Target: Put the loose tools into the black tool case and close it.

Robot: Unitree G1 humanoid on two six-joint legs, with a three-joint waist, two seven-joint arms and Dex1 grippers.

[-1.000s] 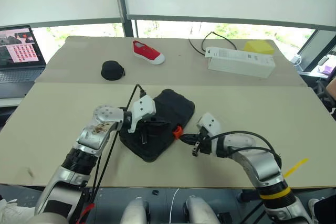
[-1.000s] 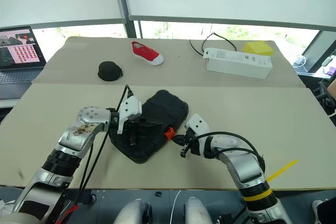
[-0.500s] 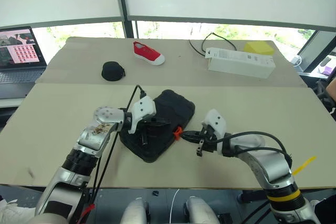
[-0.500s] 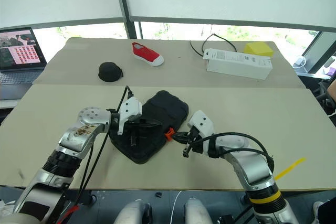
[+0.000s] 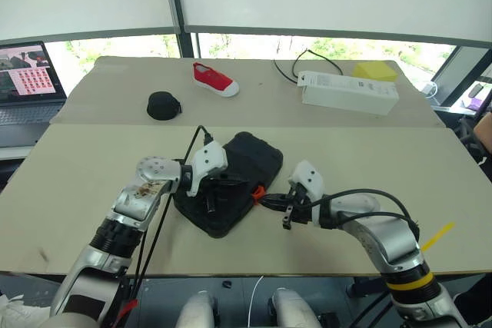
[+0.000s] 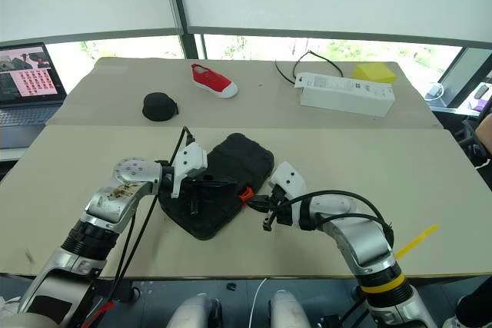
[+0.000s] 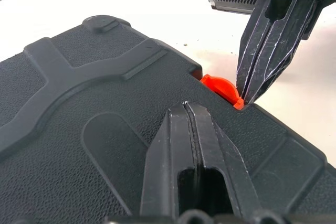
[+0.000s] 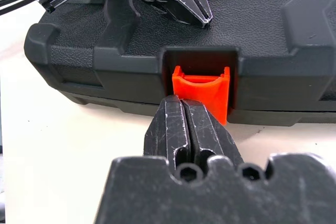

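Note:
The black tool case (image 5: 247,160) lies closed on the near table, at an angle, with its orange latch (image 5: 259,190) facing right. My left gripper (image 7: 187,106) is shut with nothing in it, and its fingertips rest on the lid near the latch edge. My right gripper (image 8: 182,104) is also shut and empty, with its tips touching the orange latch (image 8: 201,91) from the side. In the left wrist view the right gripper's fingers (image 7: 265,51) come down onto the latch (image 7: 221,87). The loose tools are out of view.
A small black round pouch (image 5: 163,104) and a red shoe (image 5: 214,78) lie on the far table. A white box (image 5: 350,91), a black cable (image 5: 296,63) and a yellow object (image 5: 374,71) sit at the back right. A laptop (image 5: 27,86) stands at the far left.

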